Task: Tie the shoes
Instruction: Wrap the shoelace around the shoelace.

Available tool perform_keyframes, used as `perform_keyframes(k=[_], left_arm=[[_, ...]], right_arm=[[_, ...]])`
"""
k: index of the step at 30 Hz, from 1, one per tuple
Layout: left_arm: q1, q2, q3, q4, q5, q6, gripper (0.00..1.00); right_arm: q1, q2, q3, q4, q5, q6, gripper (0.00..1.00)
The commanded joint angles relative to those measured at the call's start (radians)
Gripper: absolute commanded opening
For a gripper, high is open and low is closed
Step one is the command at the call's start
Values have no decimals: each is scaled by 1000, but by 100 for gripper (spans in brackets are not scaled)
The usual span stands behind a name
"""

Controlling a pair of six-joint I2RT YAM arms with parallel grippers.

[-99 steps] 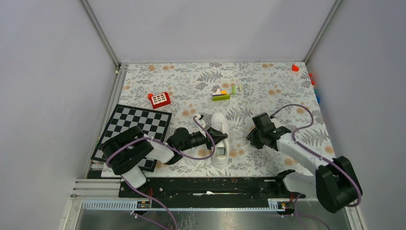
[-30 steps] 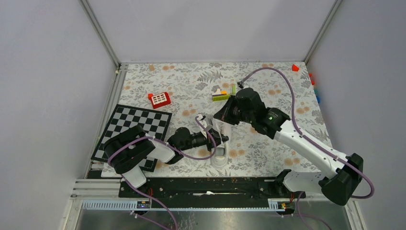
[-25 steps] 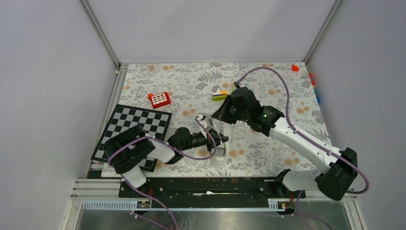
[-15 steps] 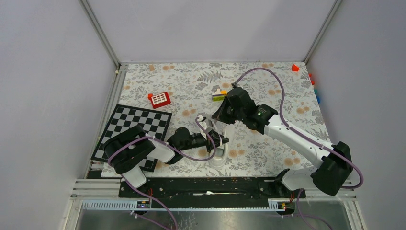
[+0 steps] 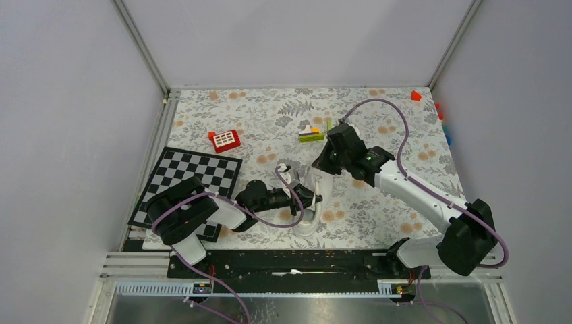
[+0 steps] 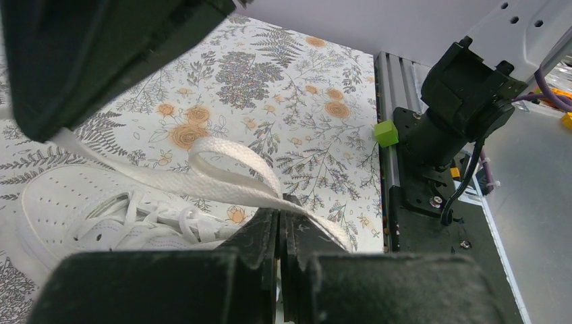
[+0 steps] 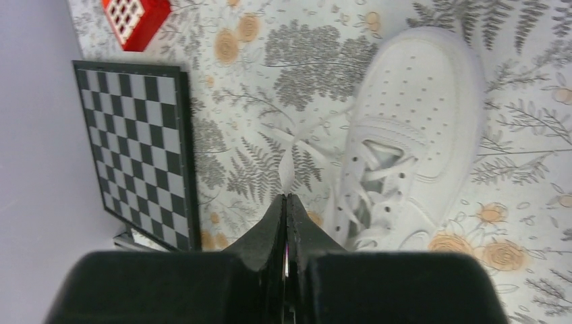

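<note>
Left tool (image 6: 280, 217) pinched on lace (image 6: 229, 144) loop — right tool (image 7: 286, 202) together, seemingly nipping second lace (image 7: 287, 165); sneaker (image 7: 418, 115) below.

Bright, even, diffuse light falls from above. The all-white low-top sneaker (image 5: 310, 219) throws only a faint, soft shadow on the grey floral tablecloth (image 5: 256, 121) beside it. Its white surfaces show little contrast. In the wrist views the black left gripper (image 6: 280, 219) and right gripper (image 7: 286, 202), nearer the lens than the sneaker, are blurred. The flat white lace (image 6: 229, 177) above the sneaker is sharp.
</note>
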State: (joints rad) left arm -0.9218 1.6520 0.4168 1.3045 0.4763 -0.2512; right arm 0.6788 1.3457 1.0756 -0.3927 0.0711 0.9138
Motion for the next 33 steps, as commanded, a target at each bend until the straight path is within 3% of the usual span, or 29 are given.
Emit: perform_keyframes(k=[1,18,33], left_arm=[[-2,-37,-7,104,43,12,0],[4,-54,-15,128,-2,6,0],[16,-32,-6,129,-46,-15,0]], right_arm=[[-23,-33,-28,-34,50,-33,0],[-42,-147,-112,-117,96,-94,0],[-26,-303,-192,-233,16,-134,0]])
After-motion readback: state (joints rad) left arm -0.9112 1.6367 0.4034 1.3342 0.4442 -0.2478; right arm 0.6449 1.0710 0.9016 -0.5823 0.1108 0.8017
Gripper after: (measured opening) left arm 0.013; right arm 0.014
